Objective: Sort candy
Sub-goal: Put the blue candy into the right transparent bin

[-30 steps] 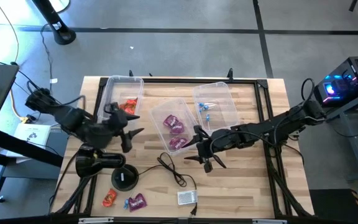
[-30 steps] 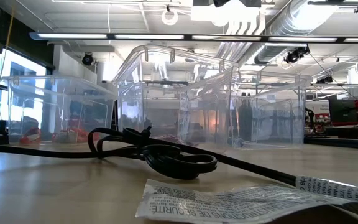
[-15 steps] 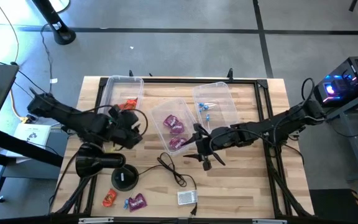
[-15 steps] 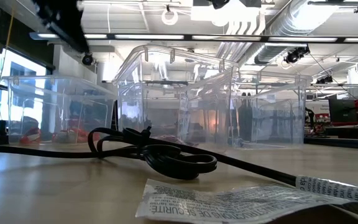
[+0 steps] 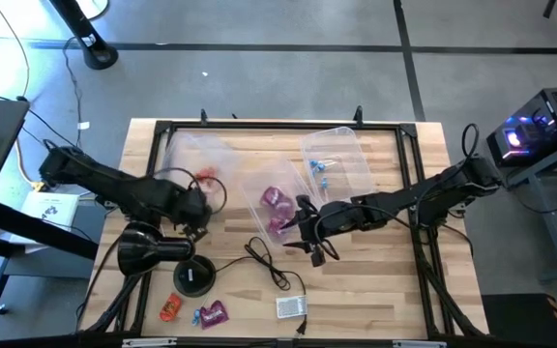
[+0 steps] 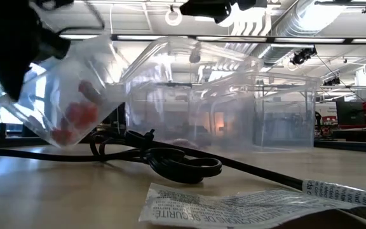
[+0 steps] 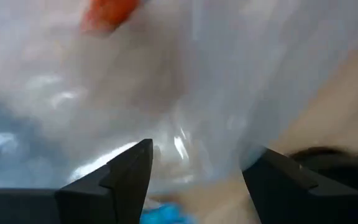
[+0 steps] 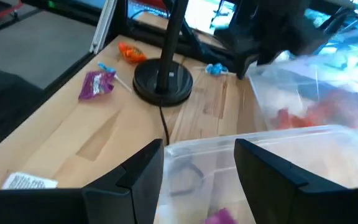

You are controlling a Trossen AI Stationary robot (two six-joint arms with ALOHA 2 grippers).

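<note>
Your left hand [image 5: 197, 201] has swung in at centre left and tipped the left bin [image 6: 75, 95] up off the worktop [image 5: 375, 290]. Your right hand [image 5: 303, 224] is partly open by the middle bin [image 5: 277, 208], now blurred.

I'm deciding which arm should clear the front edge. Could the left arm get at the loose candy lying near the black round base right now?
Probably not yet. The left gripper is busy with the tilted bin of orange-red candy, fingers spread around its wall. The loose candy lies past the black round base, so the black lamp stands in the way even once the bin is released.
</note>
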